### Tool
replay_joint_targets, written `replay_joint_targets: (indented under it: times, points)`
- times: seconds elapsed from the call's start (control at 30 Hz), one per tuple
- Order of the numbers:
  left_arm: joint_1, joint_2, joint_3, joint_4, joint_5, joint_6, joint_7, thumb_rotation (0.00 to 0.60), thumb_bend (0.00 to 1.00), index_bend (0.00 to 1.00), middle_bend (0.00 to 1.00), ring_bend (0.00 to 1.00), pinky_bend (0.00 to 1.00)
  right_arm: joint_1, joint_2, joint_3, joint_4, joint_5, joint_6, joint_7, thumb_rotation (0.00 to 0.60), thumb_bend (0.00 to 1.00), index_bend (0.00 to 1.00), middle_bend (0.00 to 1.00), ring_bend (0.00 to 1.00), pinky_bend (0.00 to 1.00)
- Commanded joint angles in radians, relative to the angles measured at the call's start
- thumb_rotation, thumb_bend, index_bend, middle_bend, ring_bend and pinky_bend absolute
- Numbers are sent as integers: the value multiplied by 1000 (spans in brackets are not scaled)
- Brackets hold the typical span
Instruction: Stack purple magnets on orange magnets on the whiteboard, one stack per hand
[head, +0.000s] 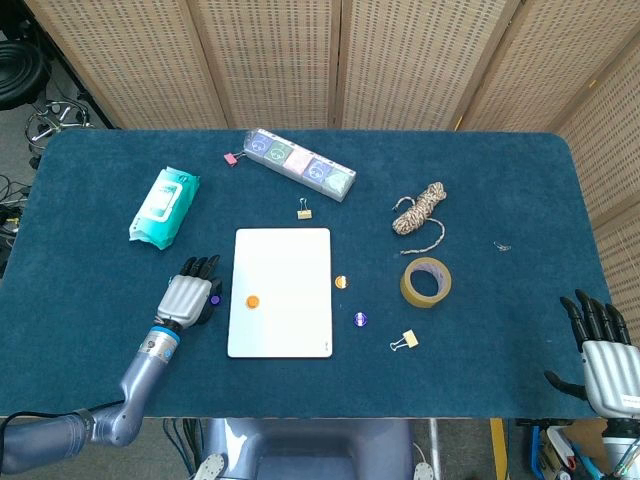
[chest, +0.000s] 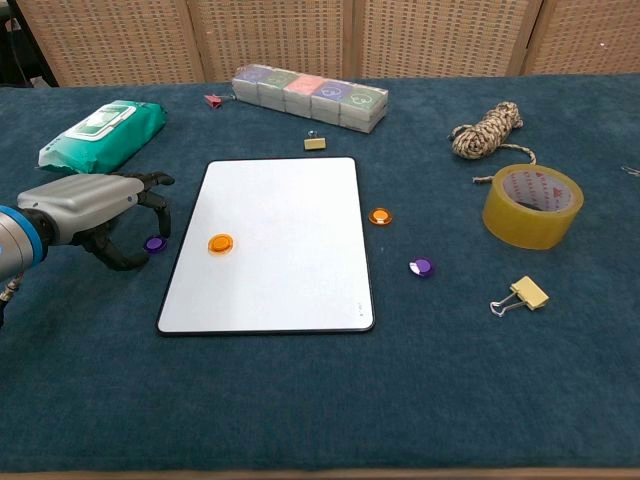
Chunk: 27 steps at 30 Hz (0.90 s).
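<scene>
The whiteboard (head: 290, 260) (chest: 285, 200) lies flat mid-table with one orange magnet (head: 252, 300) (chest: 220, 243) on its left part. A second orange magnet (head: 341, 282) (chest: 379, 216) sits on the cloth just right of the board. Below it lies a purple magnet (head: 360, 319) (chest: 421, 267). My left hand (head: 187, 295) (chest: 90, 210) is low at the board's left edge. Its curled fingers and thumb pinch another purple magnet (head: 214, 298) (chest: 154, 243) close to the cloth. My right hand (head: 600, 350) hangs off the table's near right corner, fingers spread, holding nothing.
A tape roll (chest: 532, 205) and a rope bundle (chest: 488, 130) lie to the right. A wipes pack (chest: 100, 130) lies at the back left, and a row of small boxes (chest: 310, 97) behind the board. Binder clips (chest: 522, 294) (chest: 315, 142) lie near the board.
</scene>
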<state>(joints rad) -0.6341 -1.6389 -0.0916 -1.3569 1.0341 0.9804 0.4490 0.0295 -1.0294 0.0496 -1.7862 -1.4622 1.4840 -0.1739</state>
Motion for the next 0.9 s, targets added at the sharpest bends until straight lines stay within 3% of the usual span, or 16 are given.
replay_joint_targets:
  times: [0.03,0.9]
  points:
    - [2,2,3,-6,7,7,5,600,290,592,0,0,0,0,0,0,0,0,-1,0,600,0,0,0,0,0]
    - [-1,-7,-9,-19,-11,23,55,600,319,594,0,0,0,0,1,0,-1,2,-1,0,600,0,0,0,0,0]
